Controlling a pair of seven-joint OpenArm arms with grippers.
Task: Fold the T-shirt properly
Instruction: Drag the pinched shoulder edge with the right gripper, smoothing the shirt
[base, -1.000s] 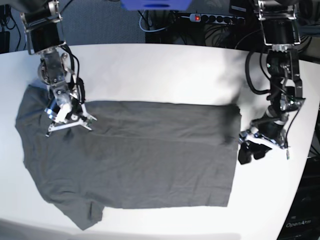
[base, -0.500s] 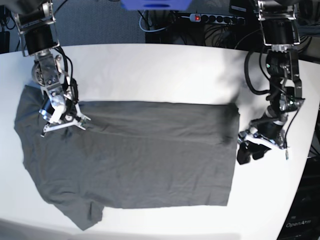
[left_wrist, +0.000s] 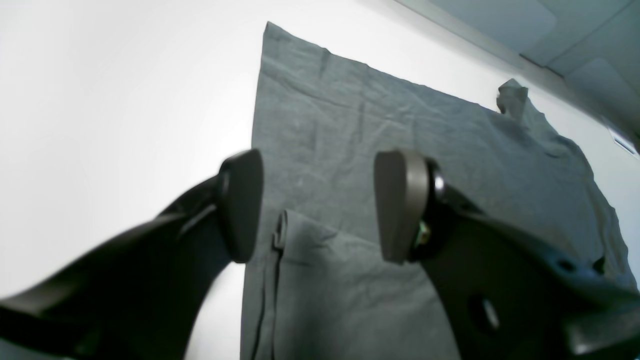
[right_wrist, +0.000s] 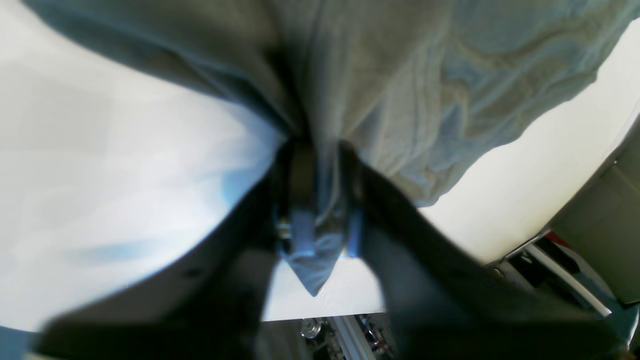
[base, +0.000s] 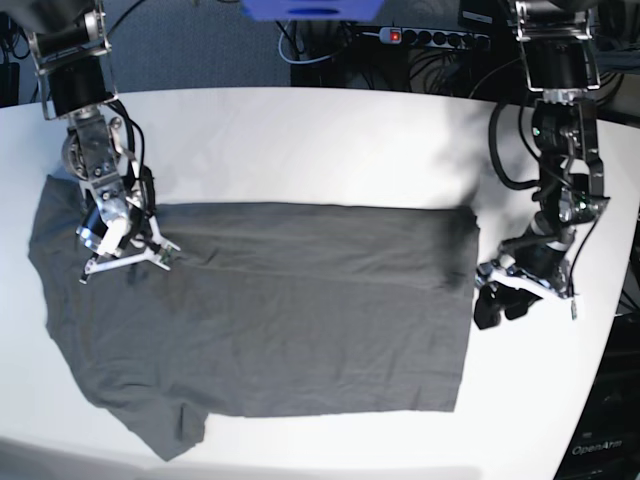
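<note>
Dark grey short-sleeved T-shirt (base: 260, 310) lies spread across the white surface (base: 330, 140), partly folded, with both arms at its ends.

The thin cloth is flat, its top edge folded over in a straight line, one sleeve poking out at the near left corner. At the shirt's left end the right pincer (base: 122, 252) is raised above the table; the right wrist view shows a fold of cloth (right_wrist: 320, 220) between its narrowly parted jaws, pinched there. Over at the shirt's right edge the left pincer (base: 498, 300) hovers just off the cloth, black fingers (left_wrist: 240, 205) spread wide, holding nothing.
</note>
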